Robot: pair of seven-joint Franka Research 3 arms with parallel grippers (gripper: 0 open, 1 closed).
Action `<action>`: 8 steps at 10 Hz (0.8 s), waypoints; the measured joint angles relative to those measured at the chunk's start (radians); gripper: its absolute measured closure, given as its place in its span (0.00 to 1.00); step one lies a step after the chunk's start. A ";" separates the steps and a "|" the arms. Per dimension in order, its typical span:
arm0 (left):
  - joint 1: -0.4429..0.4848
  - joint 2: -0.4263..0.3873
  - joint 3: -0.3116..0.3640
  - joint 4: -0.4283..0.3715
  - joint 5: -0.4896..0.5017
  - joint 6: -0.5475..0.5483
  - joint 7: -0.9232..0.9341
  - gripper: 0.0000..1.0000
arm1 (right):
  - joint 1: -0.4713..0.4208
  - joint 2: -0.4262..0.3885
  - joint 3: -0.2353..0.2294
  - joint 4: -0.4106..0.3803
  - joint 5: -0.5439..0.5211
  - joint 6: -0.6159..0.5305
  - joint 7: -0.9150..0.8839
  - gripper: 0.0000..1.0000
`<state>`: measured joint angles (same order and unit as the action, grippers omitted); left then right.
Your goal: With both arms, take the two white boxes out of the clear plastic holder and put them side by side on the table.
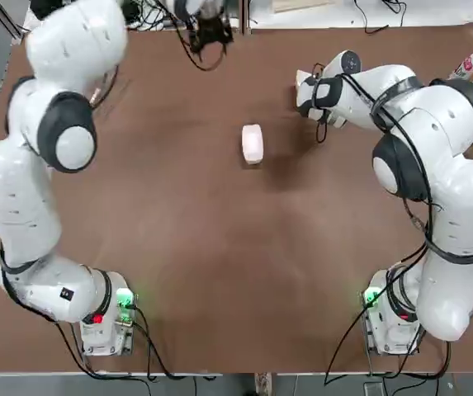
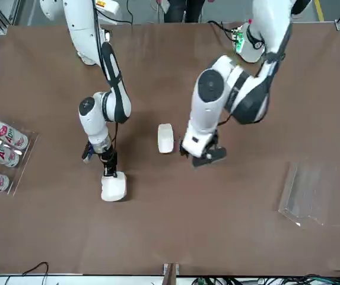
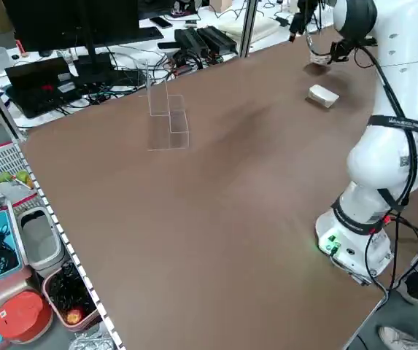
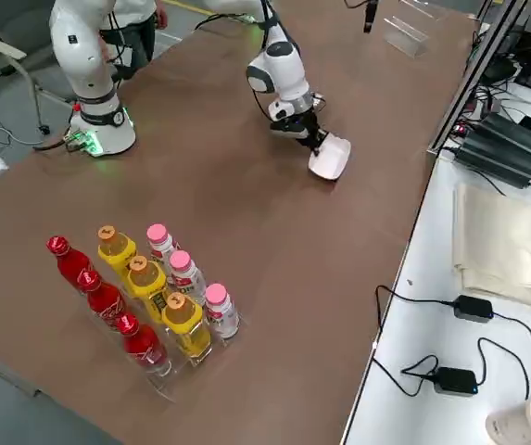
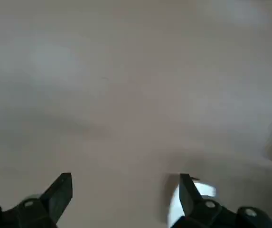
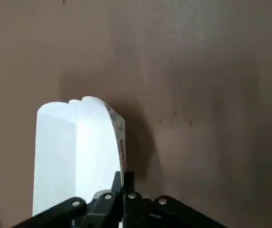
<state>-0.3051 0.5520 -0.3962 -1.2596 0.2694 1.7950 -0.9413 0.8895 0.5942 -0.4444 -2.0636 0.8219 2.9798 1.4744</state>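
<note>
Two white boxes are sitting out of the clear plastic holder [image 2: 312, 193], which is standing empty.

One box [image 1: 253, 143] is lying mid-table with the left gripper [image 2: 204, 155] hovering high above the table, well away from it, fingers spread and empty. The other box [image 2: 113, 187] is resting on the table [image 1: 219, 272] well apart, with the right gripper [image 2: 108, 168] holding it by its edge, fingers clenched. Bringing them side by side is remaining, I judge.

One box [image 1: 253, 143] mid-table [image 1: 219, 247], other box [image 2: 113, 187] toward robot's right, holder [image 2: 315, 196] far left
</note>
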 joint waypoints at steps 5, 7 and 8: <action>0.356 -0.198 -0.069 -0.149 -0.128 -0.073 0.363 0.01 | 0.015 0.011 0.001 0.014 0.002 0.001 0.046 0.93; 0.472 -0.285 -0.047 -0.201 -0.207 -0.099 0.566 0.00 | 0.017 0.012 0.001 0.023 0.002 0.001 0.052 0.72; 0.469 -0.326 0.030 -0.208 -0.244 -0.138 0.659 0.00 | 0.018 0.012 0.001 0.030 0.002 0.000 0.053 0.64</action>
<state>0.1643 0.2258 -0.3657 -1.4677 0.0253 1.6567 -0.2823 0.9073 0.6063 -0.4438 -2.0340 0.8241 2.9796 1.5275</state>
